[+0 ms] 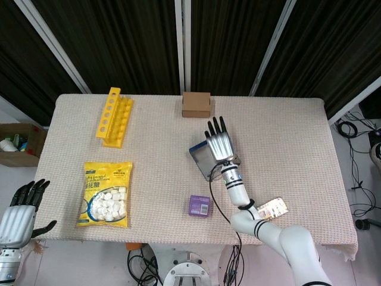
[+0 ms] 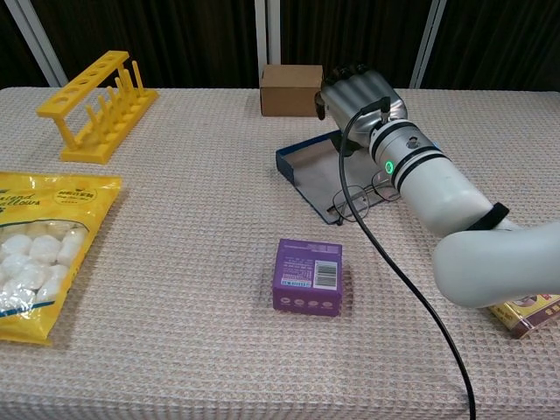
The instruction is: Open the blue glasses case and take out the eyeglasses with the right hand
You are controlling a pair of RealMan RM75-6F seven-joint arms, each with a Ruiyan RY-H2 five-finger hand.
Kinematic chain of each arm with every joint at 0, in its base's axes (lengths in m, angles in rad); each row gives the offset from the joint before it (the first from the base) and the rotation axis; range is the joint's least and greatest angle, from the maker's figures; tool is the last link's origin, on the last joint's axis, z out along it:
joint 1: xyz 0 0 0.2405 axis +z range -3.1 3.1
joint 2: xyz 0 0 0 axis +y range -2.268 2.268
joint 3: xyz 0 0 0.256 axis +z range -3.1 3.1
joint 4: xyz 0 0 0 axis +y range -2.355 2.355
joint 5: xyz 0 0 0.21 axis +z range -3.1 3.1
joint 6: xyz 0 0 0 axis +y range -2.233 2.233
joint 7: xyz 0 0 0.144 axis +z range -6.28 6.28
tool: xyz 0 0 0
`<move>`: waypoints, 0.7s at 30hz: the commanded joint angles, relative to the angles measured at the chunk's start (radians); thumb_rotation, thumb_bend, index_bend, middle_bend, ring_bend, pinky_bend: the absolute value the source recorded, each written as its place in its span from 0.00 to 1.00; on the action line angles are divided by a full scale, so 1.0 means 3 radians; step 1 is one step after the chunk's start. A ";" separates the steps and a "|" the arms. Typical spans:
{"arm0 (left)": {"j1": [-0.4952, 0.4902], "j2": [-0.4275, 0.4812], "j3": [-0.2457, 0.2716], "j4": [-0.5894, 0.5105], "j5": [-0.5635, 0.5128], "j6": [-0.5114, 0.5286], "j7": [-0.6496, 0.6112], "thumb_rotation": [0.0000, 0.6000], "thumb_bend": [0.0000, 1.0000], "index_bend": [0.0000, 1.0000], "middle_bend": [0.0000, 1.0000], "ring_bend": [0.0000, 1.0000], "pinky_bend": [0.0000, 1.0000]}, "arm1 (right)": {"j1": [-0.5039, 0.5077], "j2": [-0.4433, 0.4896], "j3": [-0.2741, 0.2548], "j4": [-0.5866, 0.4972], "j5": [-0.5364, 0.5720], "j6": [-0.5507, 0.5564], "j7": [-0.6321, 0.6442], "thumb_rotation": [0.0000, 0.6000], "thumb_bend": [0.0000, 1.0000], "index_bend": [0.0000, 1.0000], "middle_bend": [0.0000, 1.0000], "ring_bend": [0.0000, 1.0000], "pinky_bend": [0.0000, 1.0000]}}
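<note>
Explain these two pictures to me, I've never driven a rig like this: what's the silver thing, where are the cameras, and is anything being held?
The silver thing is the right robot hand, a fingered hand on a white arm. One picture looks down from the robot's head; the other looks forward from its chest, lower and closer. The left robot hand sits off the table's near corner, fingers apart, holding nothing. On the cloth-covered table lie a yellow rack, a brown box, a yellow snack bag, a purple box and the blue glasses case, open and flat. The eyeglasses lie at the case's near edge, below the wrist. The right robot hand is over the case's far end, fingers extended, and seems to hold nothing.
</note>
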 commanded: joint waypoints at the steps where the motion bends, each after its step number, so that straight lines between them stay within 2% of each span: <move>1: 0.0000 0.0000 0.0001 -0.0002 0.0000 -0.0001 0.0002 1.00 0.12 0.08 0.07 0.05 0.10 | -0.0043 0.0321 0.0185 -0.0567 0.0255 -0.0180 -0.0244 1.00 0.35 0.06 0.10 0.00 0.00; 4: 0.0000 -0.0001 0.0004 -0.0003 0.0005 -0.0001 0.0003 1.00 0.12 0.08 0.07 0.05 0.10 | -0.0160 0.0580 0.0164 -0.1024 0.0282 -0.0193 -0.0213 1.00 0.35 0.00 0.10 0.00 0.00; 6: 0.0005 0.0000 0.0004 -0.0004 0.0006 0.0008 0.0001 1.00 0.12 0.08 0.07 0.05 0.10 | -0.0286 0.0817 0.0068 -0.1405 0.0236 -0.0244 -0.0077 1.00 0.35 0.03 0.10 0.00 0.00; 9: 0.0014 0.0004 0.0007 -0.0005 0.0011 0.0024 0.0005 1.00 0.12 0.08 0.07 0.04 0.10 | -0.0463 0.1188 -0.0148 -0.1883 0.0127 -0.0325 0.0044 1.00 0.36 0.24 0.12 0.00 0.00; 11: 0.0018 0.0010 0.0009 -0.0017 0.0024 0.0039 0.0012 1.00 0.12 0.08 0.07 0.05 0.10 | -0.0549 0.1400 -0.0307 -0.2085 0.0040 -0.0367 0.0082 1.00 0.37 0.32 0.13 0.00 0.00; 15: 0.0022 0.0008 0.0013 -0.0041 0.0038 0.0051 0.0040 1.00 0.12 0.08 0.07 0.05 0.10 | -0.0635 0.1589 -0.0499 -0.2228 -0.0047 -0.0424 0.0159 1.00 0.37 0.38 0.14 0.00 0.00; 21: 0.0024 0.0013 0.0017 -0.0084 0.0064 0.0066 0.0091 1.00 0.13 0.08 0.07 0.05 0.10 | -0.0625 0.1525 -0.0633 -0.2079 -0.0162 -0.0470 0.0260 1.00 0.36 0.41 0.15 0.00 0.00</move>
